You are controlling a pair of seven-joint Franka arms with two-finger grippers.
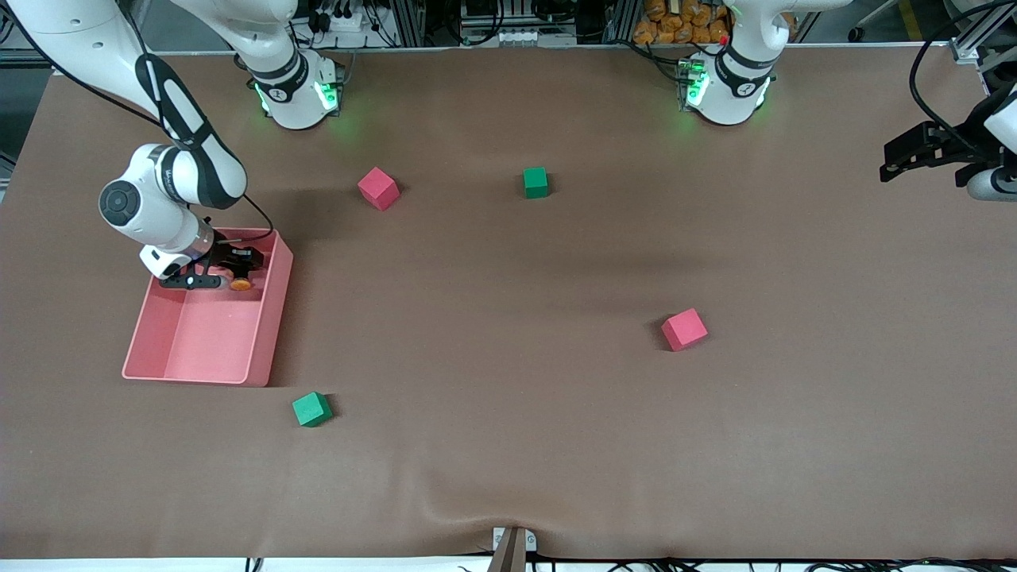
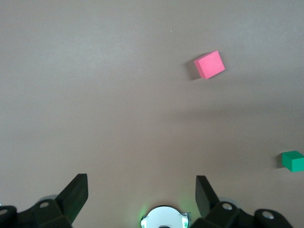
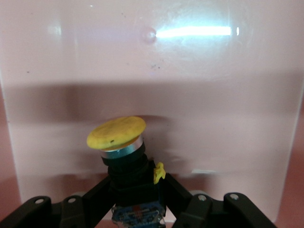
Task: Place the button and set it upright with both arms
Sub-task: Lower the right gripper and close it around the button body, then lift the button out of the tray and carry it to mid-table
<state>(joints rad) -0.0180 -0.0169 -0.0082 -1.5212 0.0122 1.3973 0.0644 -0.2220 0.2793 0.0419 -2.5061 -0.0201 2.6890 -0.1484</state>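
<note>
My right end effector (image 1: pixel 230 274) is clamped on the button (image 1: pixel 241 280) inside the pink bin (image 1: pixel 266 334); my left end effector (image 1: pixel 898 163) waits, spread wide.

The bin sits at the right arm's end of the desk (image 1: pixel 508 445), and I reach into the corner of it farthest from the front camera. In my right wrist view both fingers (image 3: pixel 102 192) press the button's black body (image 3: pixel 135 185), and its round orange-yellow cap (image 3: pixel 116 132) points toward the bin's pale wall (image 3: pixel 190 71). My left end effector hangs high over the desk at the left arm's end, holding nothing. Two red cubes (image 1: pixel 378 188) (image 1: pixel 684 330) and two green cubes (image 1: pixel 535 182) (image 1: pixel 311 409) lie scattered on the brown desk, well apart from one another.
</note>
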